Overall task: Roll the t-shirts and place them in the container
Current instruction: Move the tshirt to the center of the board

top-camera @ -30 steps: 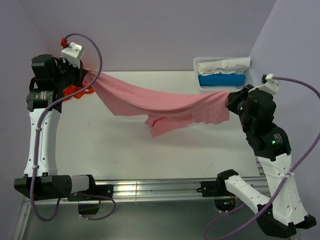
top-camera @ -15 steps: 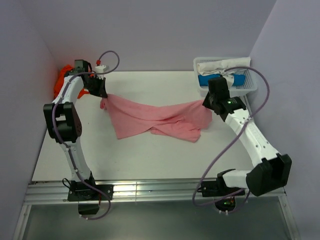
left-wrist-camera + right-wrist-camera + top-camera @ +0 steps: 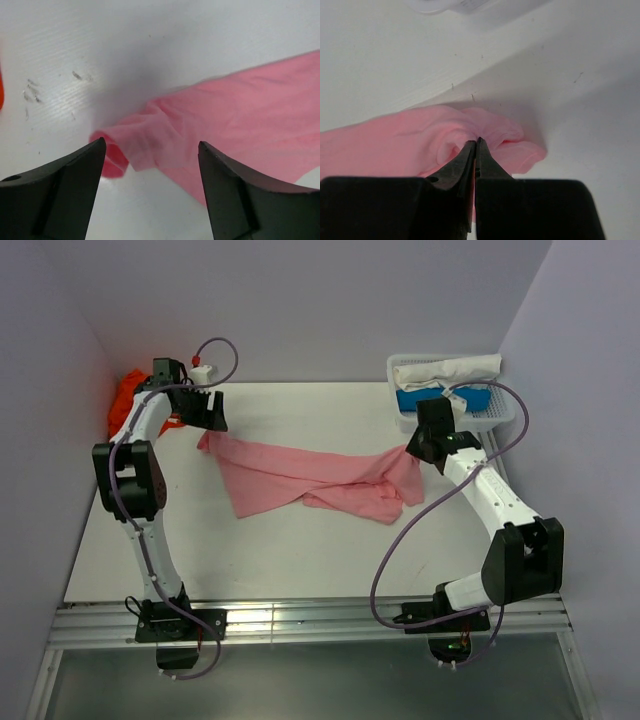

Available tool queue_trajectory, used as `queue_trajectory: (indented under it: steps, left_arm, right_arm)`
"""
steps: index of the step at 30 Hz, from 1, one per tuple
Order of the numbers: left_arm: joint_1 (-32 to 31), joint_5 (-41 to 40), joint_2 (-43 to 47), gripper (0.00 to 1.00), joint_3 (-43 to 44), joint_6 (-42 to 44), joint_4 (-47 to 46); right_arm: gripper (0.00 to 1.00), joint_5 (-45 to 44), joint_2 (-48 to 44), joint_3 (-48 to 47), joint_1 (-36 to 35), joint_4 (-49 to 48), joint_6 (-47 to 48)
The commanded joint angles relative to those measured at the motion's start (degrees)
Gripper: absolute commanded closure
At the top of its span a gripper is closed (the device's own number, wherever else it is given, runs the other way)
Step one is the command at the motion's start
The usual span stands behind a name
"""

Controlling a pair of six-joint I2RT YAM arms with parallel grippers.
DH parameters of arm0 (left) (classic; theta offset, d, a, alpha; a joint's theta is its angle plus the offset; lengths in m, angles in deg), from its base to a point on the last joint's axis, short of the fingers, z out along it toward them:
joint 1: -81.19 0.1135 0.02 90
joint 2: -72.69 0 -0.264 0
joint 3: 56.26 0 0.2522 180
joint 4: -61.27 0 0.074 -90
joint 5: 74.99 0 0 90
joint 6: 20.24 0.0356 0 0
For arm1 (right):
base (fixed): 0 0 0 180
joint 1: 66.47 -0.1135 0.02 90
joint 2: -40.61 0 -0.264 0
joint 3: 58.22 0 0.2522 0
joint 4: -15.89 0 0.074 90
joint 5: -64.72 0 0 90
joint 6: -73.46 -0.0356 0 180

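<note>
Fingers (image 3: pixel 65 190) of the left gripper (image 3: pixel 212 412) are spread wide, nothing between them. They hang over the left end of the pink t-shirt (image 3: pixel 310 475), clear of the cloth. Below them that end lies bunched on the white table (image 3: pixel 300 550).

Count the shirts: two. The orange t-shirt (image 3: pixel 125 395) is crumpled in the far left corner against the wall, partly hidden behind the left arm. The pink one stretches across the middle of the table, loose and wrinkled, unrolled, with a fold doubled over along its near edge.

On to the right: the right gripper (image 3: pixel 476 142) has its fingertips pressed together on a puckered fold at the pink shirt's right end, raised above the table surface.

One container, the white mesh basket (image 3: pixel 509 410), sits in the far right corner just behind that gripper. Two rolled cloths lie in it: a white roll (image 3: pixel 445 370) at the back and a blue roll (image 3: pixel 425 401) in front of it. The right wrist overlaps the basket's near side in the overhead view.

Two purple cables: the left cable (image 3: pixel 222 348) loops above the left wrist, and the right cable (image 3: pixel 395 540) sweeps down over the table beside the right arm. Neither lies on the pink shirt.
</note>
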Motion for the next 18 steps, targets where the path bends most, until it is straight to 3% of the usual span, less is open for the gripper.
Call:
queue_trajectory:
  steps: [1,2,5,13,18]
  left_arm:
    - [-0.26,-1.32,9.84,0.19,-3.65,3.01,0.14]
    - [-0.26,-1.32,10.73,0.19,-5.05,3.90,1.73]
    - [-0.17,-2.02,15.38,0.01,-10.57,6.45,3.50]
    - [-0.87,-0.35,29.26,0.01,-28.86,9.54,4.74]
    - [-4.20,-0.96,34.99,0.20,-42.58,7.26,0.17]
  right_arm:
    - [1.00,0.47,-0.33,-0.16,0.24,-2.71,-0.68]
    - [1.00,0.65,-0.42,0.11,0.24,-2.97,-0.86]
    - [1.00,1.00,-0.77,0.98,0.24,-3.15,-1.21]
    - [1.00,2.23,-2.96,3.62,0.15,-3.59,-2.18]
    - [1.00,3.11,-4.02,5.03,0.07,-4.38,-2.79]
